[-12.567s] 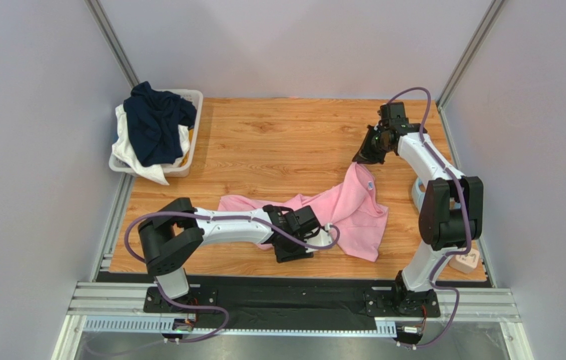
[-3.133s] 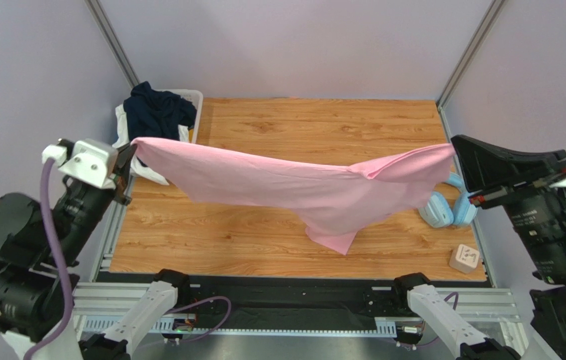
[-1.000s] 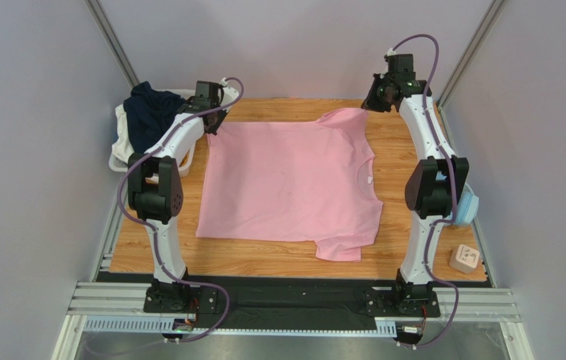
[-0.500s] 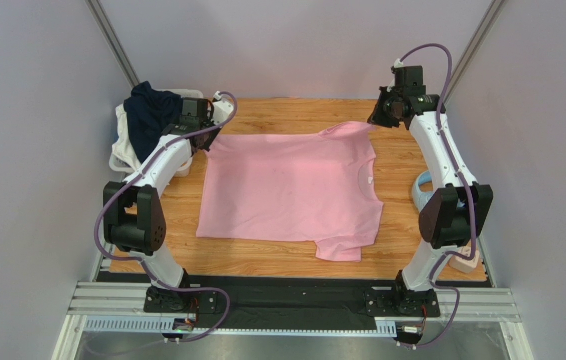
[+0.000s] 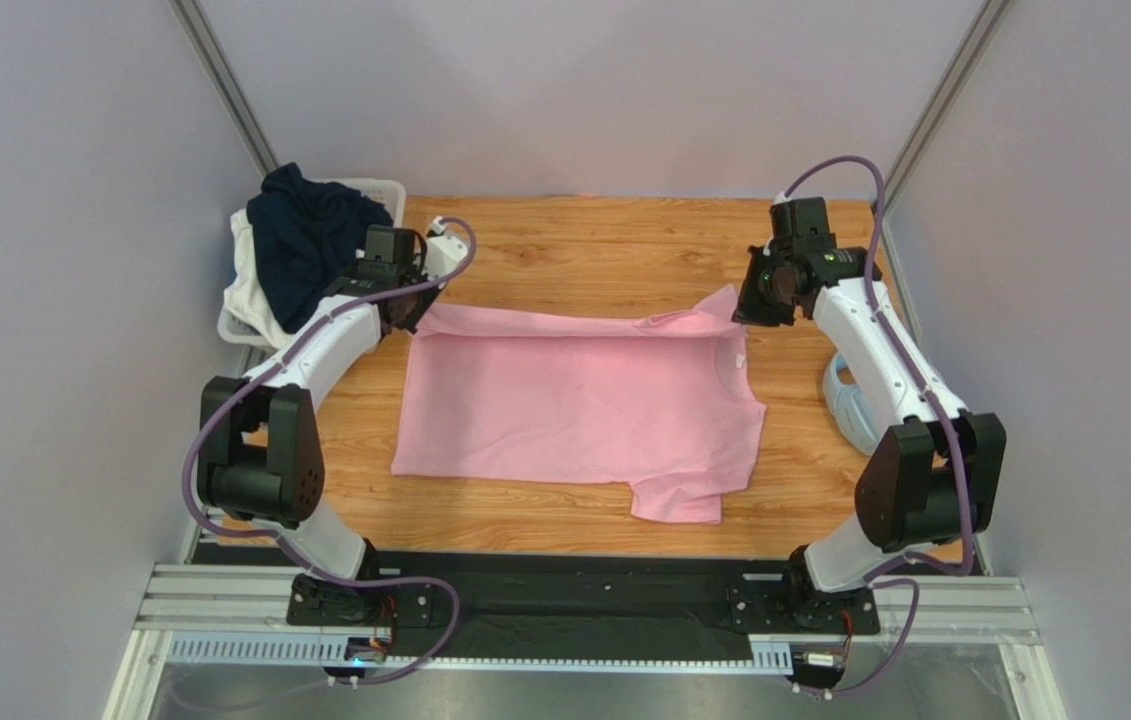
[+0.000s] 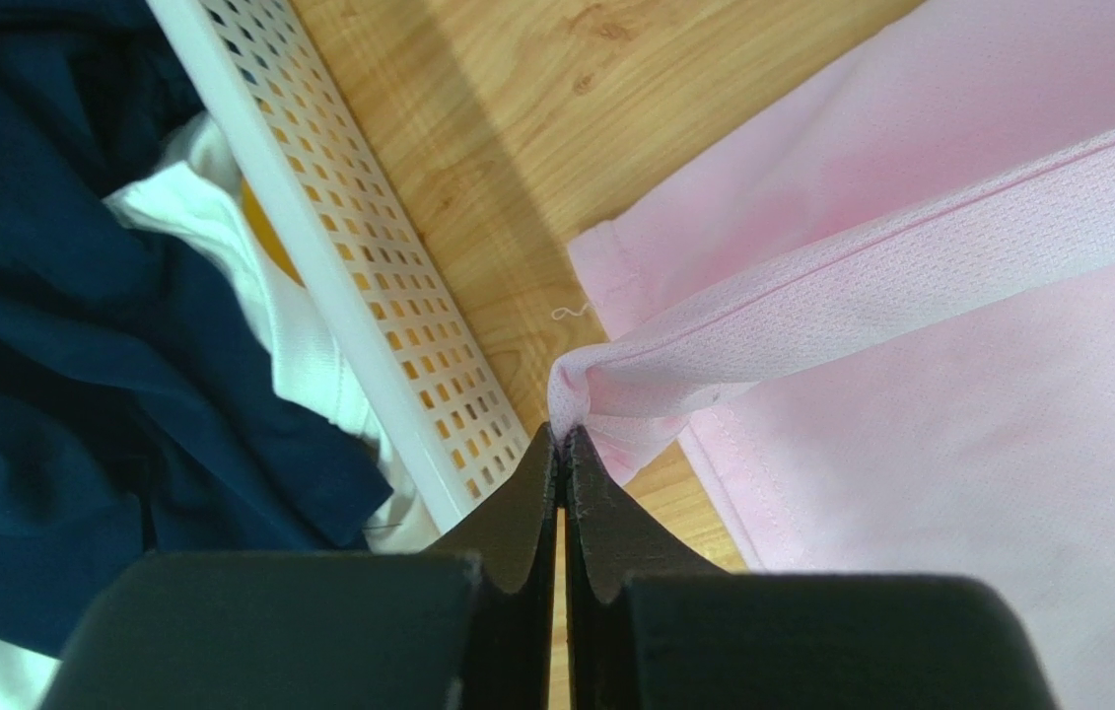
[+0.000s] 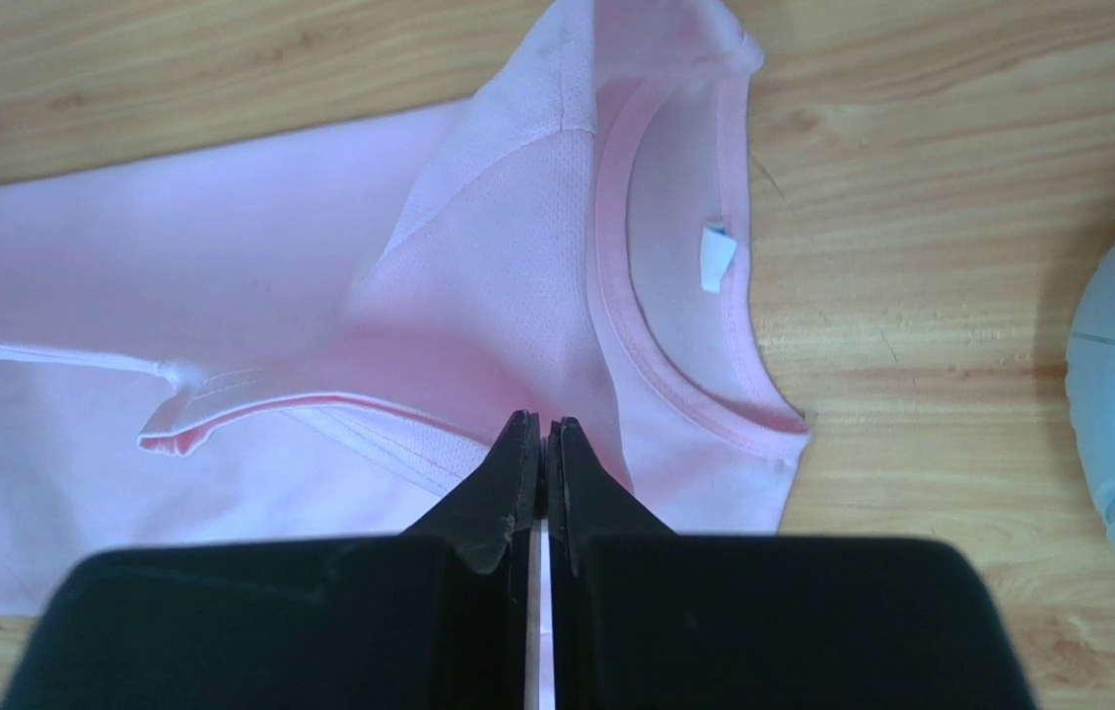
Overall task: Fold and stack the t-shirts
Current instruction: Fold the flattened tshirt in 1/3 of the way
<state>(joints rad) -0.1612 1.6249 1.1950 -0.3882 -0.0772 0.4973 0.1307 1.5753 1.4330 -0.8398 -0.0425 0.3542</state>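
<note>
The pink shirt [image 5: 571, 420] lies flat across the middle of the counter [image 5: 586, 240], collar toward the right edge. Its far edge is lifted and doubled over toward the near edge. The left gripper [image 6: 563, 441] is pinched tight on the far hem corner, just beside the basket [image 5: 388, 192] at the far left corner. The right gripper [image 7: 541, 429] is clamped on the far shoulder cloth beside the collar. The navy shirt [image 5: 308, 240] sits heaped in the basket. The step in hand looks like the first lengthwise fold. Next, both arms should carry that edge evenly toward the near edge, lay it down aligned, then release together. An uneven pull would likely skew the crease.
</note>
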